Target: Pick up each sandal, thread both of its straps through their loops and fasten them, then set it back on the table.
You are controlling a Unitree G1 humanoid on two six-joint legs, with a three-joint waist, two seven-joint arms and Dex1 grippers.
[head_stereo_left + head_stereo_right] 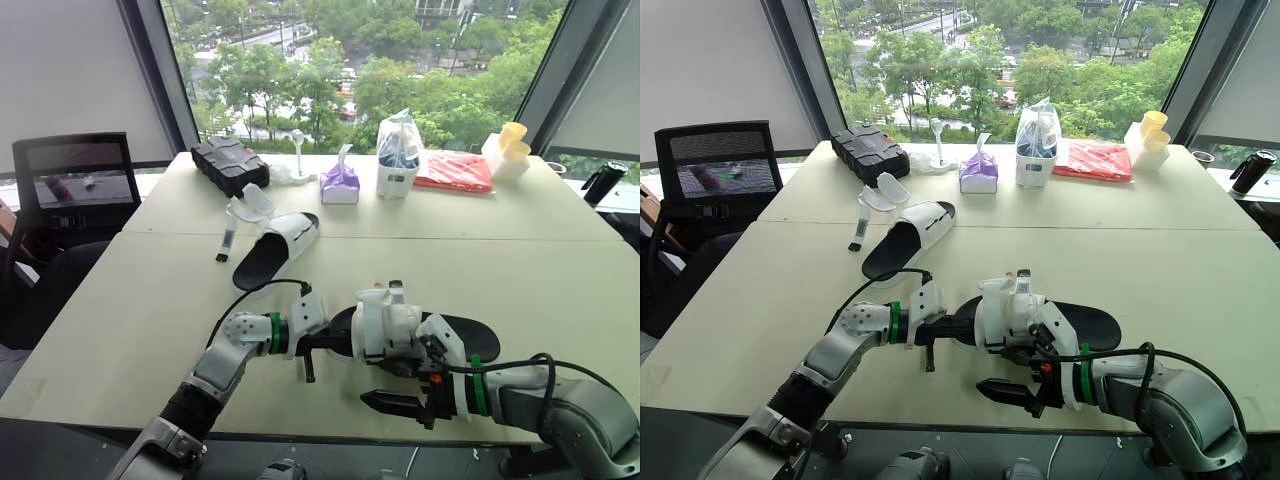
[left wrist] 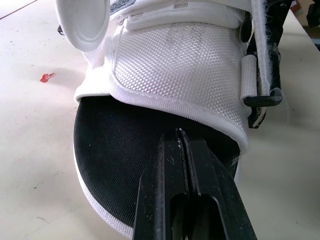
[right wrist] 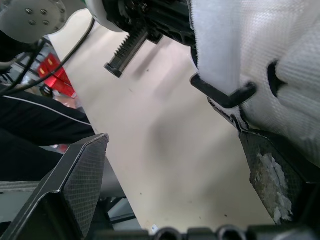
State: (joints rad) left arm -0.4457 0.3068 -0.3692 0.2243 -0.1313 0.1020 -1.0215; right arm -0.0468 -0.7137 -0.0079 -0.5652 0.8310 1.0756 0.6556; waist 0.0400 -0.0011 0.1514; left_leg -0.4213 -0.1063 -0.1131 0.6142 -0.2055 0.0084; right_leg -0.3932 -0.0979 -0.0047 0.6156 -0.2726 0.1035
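Sandal nearest me (image 1: 455, 330) lies flat on the bench (image 1: 120, 330) just in front of my arms, black sole down, with its white upper (image 1: 385, 320) at the end toward my left. My left tool (image 1: 318, 345) is clenched, its fingers pressed together with nothing showing between them. The tips lie on the black footbed (image 2: 110, 165), right under the edge of the upper. My right tool (image 1: 400, 385) is spread wide. One finger is close against the side of the upper, where a black plastic loop (image 3: 222, 97) sticks out, and the other is out over bare bench. The second sandal (image 1: 275, 250) sits well apart, farther up the bench, with its straps lying open.

I judge the near sandal light and mixed in stiffness. The sole looks firm enough to lift by one edge without folding, while the woven upper and the strap (image 2: 260, 60) are soft and will likely flop away from a push. The textured footbed should give grip; the loop is small and hard. I would pinch the sole's rim to steady it and take the strap near its free end for threading.
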